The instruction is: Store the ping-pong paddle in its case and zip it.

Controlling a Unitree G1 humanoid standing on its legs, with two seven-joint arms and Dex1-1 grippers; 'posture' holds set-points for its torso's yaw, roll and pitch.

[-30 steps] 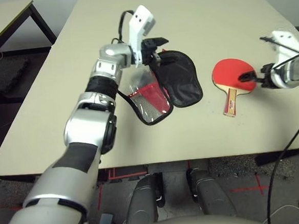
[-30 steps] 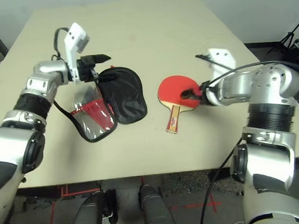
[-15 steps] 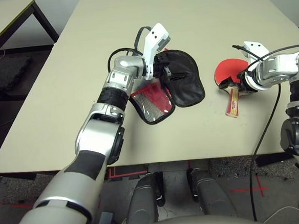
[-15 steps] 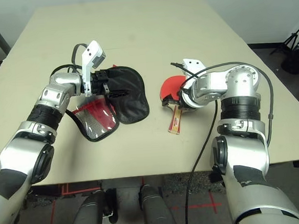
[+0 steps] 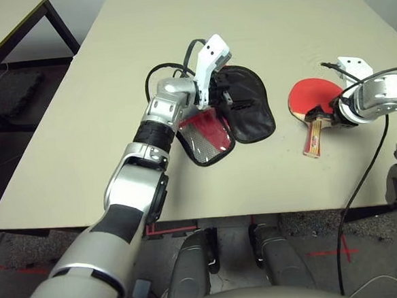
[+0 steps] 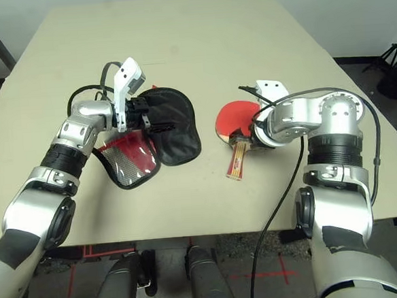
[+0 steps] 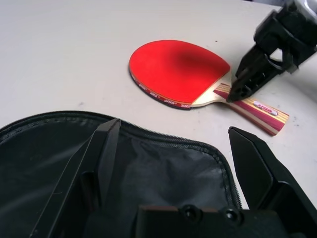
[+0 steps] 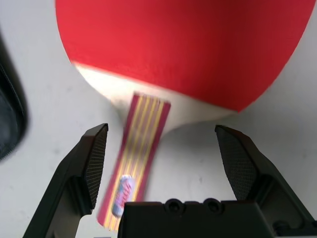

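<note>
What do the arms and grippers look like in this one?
Silver, jointed arms with black ribbed bands. Each wrist bears a white camera block with a black cable looping to it. The left gripper and right gripper each have two black fingers; the right gripper's pads are finely textured.

beige table (image 5: 61, 131), open case (image 5: 243, 112), ping-pong paddle (image 5: 311, 97)

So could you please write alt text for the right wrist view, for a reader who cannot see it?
The open right gripper hovers over the paddle, its two black fingers straddling the striped wooden handle where it meets the red blade. The paddle lies flat on the pale table, and a dark edge of the case shows at one side.
</note>
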